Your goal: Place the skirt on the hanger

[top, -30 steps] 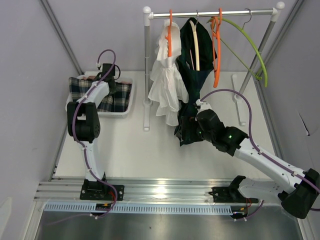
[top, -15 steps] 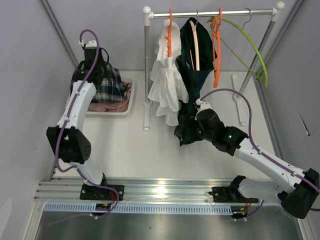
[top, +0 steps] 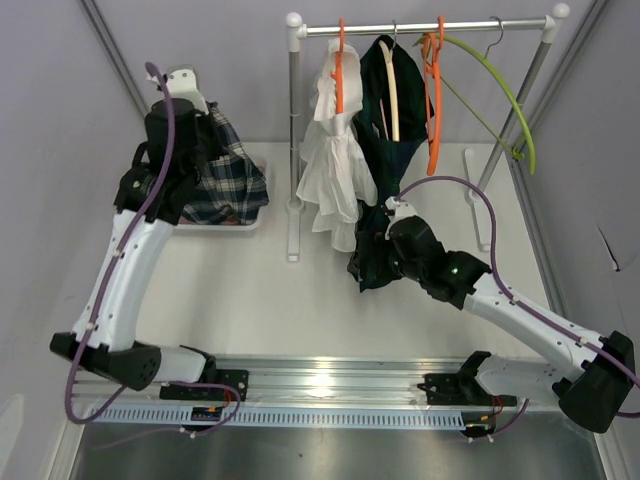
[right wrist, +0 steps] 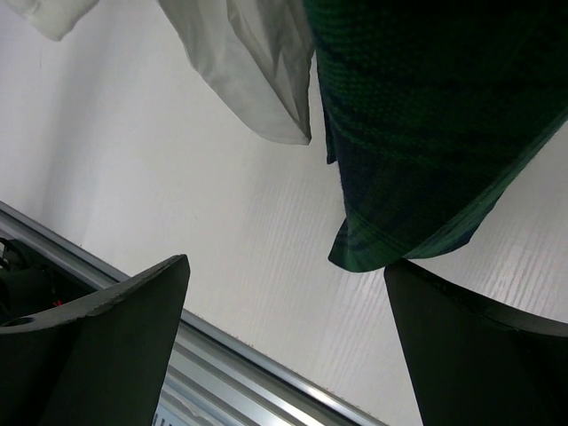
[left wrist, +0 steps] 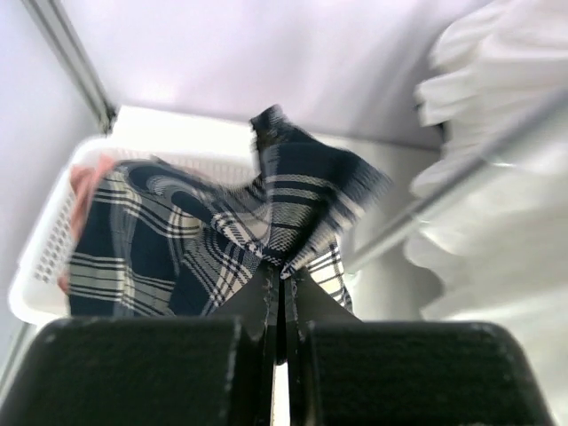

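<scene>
Plaid skirt [top: 230,175] is dangling over the far-left basket [top: 226,225] from the tightly closed left gripper [left wrist: 282,288], while the bare orange hanger [top: 436,110] is hanging to its right, nearer the wide-open, empty right gripper [right wrist: 284,266].

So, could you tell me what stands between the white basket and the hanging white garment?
The rack's white upright post stands there, seen in the top external view.

The plaid skirt [top: 228,172], navy with white and grey checks, hangs bunched at ten o'clock in the overhead view. The left hand [left wrist: 282,288] is clamped on one of its folds, and its lower folds drape over the white basket [top: 222,226]. At one o'clock an orange hanger [top: 434,100] hangs upright from the rail [top: 470,26], well apart from the skirt.
</scene>
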Tool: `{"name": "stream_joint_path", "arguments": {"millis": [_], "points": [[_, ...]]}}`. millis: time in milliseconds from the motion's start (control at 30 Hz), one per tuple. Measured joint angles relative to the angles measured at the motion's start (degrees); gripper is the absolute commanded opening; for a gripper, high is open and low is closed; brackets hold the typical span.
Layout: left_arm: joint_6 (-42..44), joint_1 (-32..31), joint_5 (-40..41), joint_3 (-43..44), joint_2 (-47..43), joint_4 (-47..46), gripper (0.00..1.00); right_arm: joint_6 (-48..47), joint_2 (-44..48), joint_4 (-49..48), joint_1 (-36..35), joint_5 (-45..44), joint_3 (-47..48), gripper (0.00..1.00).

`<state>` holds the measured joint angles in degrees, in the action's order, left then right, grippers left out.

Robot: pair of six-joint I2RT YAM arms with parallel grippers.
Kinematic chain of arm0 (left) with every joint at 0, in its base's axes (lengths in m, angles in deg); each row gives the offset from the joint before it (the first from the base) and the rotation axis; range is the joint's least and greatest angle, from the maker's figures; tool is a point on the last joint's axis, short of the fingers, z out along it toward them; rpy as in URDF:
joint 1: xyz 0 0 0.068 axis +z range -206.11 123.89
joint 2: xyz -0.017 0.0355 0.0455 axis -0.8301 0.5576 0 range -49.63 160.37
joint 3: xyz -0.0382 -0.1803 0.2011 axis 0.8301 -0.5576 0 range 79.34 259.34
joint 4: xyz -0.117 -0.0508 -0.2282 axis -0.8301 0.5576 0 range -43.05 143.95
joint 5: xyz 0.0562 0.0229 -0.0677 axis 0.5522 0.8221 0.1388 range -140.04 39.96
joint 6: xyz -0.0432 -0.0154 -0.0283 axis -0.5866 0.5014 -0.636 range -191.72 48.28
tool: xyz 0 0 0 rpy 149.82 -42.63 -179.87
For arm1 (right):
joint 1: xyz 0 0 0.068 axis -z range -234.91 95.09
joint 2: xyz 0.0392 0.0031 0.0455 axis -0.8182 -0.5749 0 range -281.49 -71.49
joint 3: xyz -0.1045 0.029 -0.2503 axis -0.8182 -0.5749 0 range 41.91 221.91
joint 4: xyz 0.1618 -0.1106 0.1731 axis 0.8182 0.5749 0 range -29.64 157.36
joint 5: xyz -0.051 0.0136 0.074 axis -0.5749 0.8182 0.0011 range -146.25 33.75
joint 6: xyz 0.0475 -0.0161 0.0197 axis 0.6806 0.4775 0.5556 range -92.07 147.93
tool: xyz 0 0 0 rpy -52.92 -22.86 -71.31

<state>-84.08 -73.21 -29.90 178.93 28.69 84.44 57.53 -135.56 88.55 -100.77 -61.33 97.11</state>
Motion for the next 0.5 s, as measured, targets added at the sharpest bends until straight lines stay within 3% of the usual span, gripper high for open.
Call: {"name": "stream_joint_path", "arguments": {"millis": [167,500], "points": [[2.58,-6.99,3.13,5.66,-6.03,2.40,0.00,-1.51,-0.02,-0.74,0.00,0.44,0.00,0.99],[9.07,-30.73,13.84,11.65,-10.80,3.39,0.00,-4.02,1.27,-1.51,0.00,0.90,0.00,0.99]]}}
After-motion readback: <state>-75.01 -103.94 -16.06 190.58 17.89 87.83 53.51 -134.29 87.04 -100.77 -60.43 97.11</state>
